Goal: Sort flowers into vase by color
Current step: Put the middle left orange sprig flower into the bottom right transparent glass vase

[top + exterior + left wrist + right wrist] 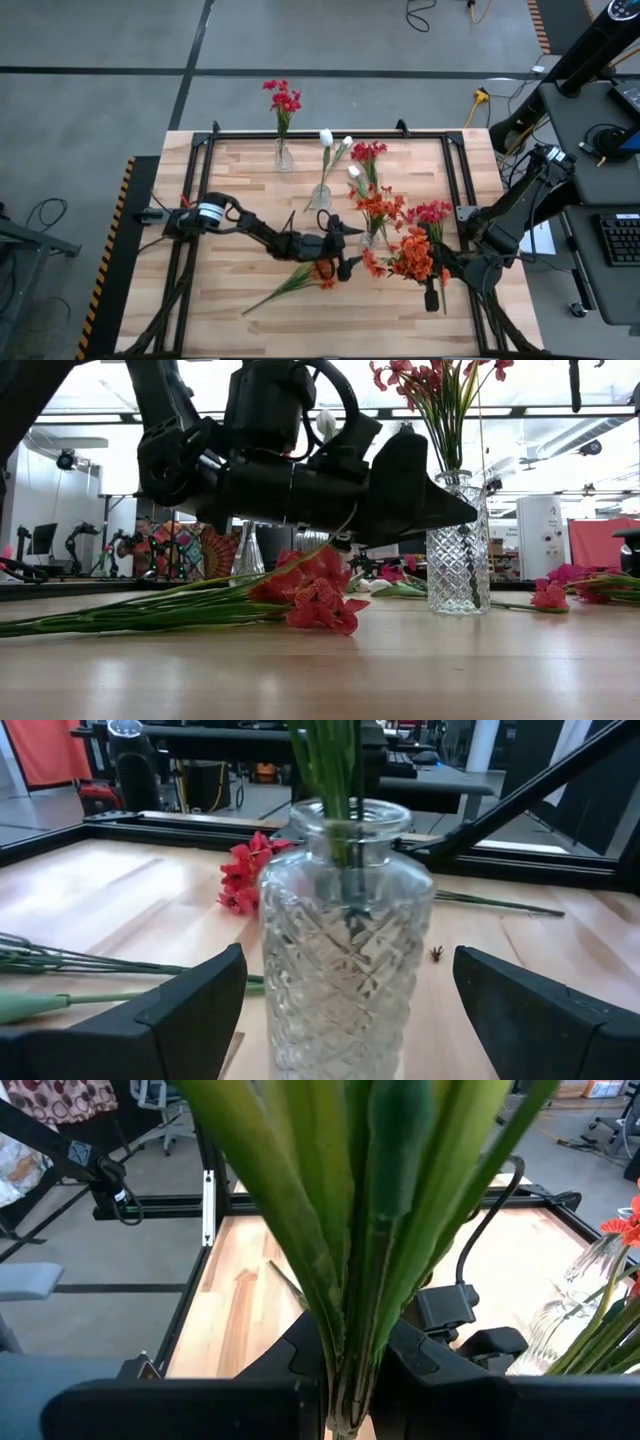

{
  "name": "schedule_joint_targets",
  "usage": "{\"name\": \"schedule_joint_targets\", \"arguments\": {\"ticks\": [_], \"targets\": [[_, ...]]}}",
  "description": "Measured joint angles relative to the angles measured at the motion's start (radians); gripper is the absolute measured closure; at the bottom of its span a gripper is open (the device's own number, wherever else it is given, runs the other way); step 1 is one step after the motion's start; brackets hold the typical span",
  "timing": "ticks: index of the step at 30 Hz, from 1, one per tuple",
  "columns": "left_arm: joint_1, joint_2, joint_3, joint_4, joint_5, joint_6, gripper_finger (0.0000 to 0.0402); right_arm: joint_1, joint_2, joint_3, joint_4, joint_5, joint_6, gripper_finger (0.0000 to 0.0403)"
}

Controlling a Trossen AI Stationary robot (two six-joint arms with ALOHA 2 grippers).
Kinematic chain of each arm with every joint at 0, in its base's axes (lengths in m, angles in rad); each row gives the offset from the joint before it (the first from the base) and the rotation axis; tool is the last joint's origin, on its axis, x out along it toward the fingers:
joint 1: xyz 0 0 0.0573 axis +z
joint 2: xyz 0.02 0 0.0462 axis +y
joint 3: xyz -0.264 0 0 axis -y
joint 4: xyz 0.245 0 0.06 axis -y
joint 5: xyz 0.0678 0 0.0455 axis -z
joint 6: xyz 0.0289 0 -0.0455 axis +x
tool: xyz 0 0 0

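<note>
The left gripper point(345, 250) hangs low over the table point(240, 190) with its jaws wide open, and the glass vase point(345, 950) with green stalks stands just in front of the gap between them, not touched. An orange-red flower point(310, 595) lies flat on the wood under this gripper. The right gripper point(345, 1400) is closed on a bunch of green stalks point(370, 1230), whose orange heads point(412, 258) are near the table's right side.
</note>
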Motion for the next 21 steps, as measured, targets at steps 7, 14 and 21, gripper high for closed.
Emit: {"name": "schedule_joint_targets", "arguments": {"ticks": [7,14,21], "targets": [[0.009,0.000,0.012,0.000,0.000,0.010,0.0065,0.000,0.000,0.000,0.000,0.009,0.000,0.0365],[0.014,0.000,0.012,0.001,0.000,0.016,0.0065,0.000,0.000,-0.001,0.000,0.024,-0.001,0.0365],[0.015,0.000,0.012,0.021,0.007,0.020,0.0065,0.000,0.000,-0.001,0.000,0.025,-0.001,0.0365]]}}
